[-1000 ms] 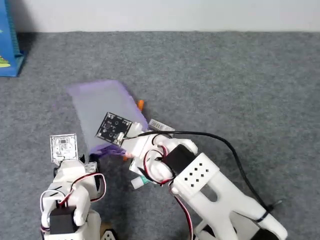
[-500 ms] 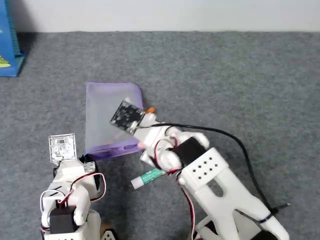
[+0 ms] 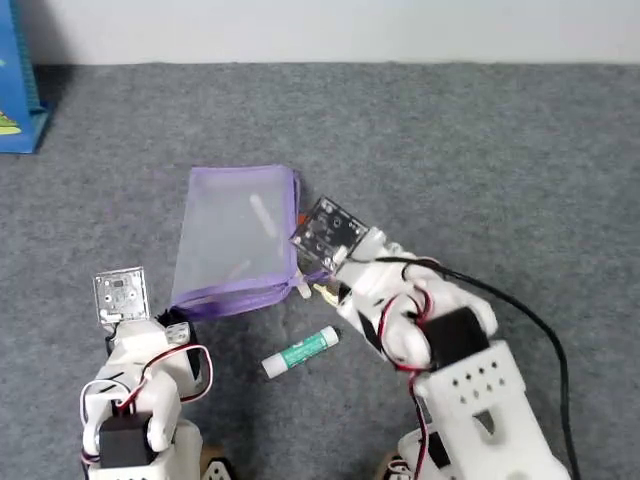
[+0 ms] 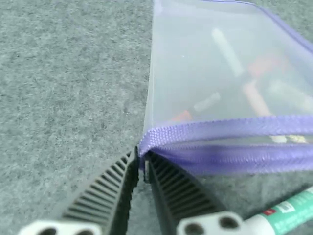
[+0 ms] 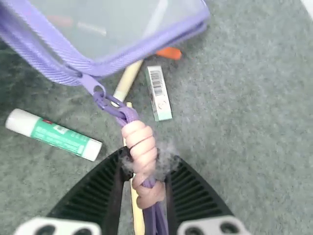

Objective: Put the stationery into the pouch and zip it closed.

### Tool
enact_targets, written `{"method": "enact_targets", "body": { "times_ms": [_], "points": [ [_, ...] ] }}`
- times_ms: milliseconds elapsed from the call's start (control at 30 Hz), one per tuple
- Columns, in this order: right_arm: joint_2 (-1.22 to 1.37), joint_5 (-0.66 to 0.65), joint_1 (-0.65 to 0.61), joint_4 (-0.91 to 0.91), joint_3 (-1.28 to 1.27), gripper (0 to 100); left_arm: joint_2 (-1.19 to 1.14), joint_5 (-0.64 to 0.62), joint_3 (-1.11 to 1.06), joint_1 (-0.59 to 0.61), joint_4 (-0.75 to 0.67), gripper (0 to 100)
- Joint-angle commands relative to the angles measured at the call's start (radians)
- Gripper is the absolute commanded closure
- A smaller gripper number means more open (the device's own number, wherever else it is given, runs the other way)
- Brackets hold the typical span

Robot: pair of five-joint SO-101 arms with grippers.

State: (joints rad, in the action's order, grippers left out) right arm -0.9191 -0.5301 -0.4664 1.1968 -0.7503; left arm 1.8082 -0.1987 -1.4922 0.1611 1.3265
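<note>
Zipping now risks sealing pouch (image 3: 235, 230) with glue stick (image 3: 300, 351) lying outside: right gripper (image 5: 145, 160) clamped on zipper pull (image 5: 139, 142), left gripper (image 4: 141, 160) pinching pouch corner.

Inside the pouch (image 4: 210, 68) the contents are blurred; the glue stick (image 4: 286, 215) is cut off.

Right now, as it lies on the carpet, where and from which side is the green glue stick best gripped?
Take the glue stick at its green middle, coming down from above and closing across its length. It lies flat on the carpet, apart from the pouch, so both long sides are free. Pushed sideways, the round barrel would probably roll.
</note>
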Motion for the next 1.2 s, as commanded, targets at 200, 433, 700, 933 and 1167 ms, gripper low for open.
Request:
{"method": "enact_targets", "body": {
  "times_ms": [200,433,700,933,1167],
  "points": [
    [-0.13,0.077,-0.147,0.018,0.012,99.1,0.012,-0.014,0.005,-0.061,-0.035,71],
    [-0.183,0.077,-0.147,0.024,0.012,99.1,0.012,-0.038,-0.008,-0.046,-0.044,69],
    [-0.248,0.077,-0.145,0.081,0.049,99.1,0.012,-0.038,-0.073,-0.046,-0.133,76],
    [-0.272,0.077,-0.145,0.143,0.103,99.1,0.012,-0.038,-0.107,-0.002,-0.163,76],
    [-0.266,0.12,-0.145,0.157,0.121,99.0,0.012,-0.038,-0.064,0.046,-0.155,100]
  ]
}}
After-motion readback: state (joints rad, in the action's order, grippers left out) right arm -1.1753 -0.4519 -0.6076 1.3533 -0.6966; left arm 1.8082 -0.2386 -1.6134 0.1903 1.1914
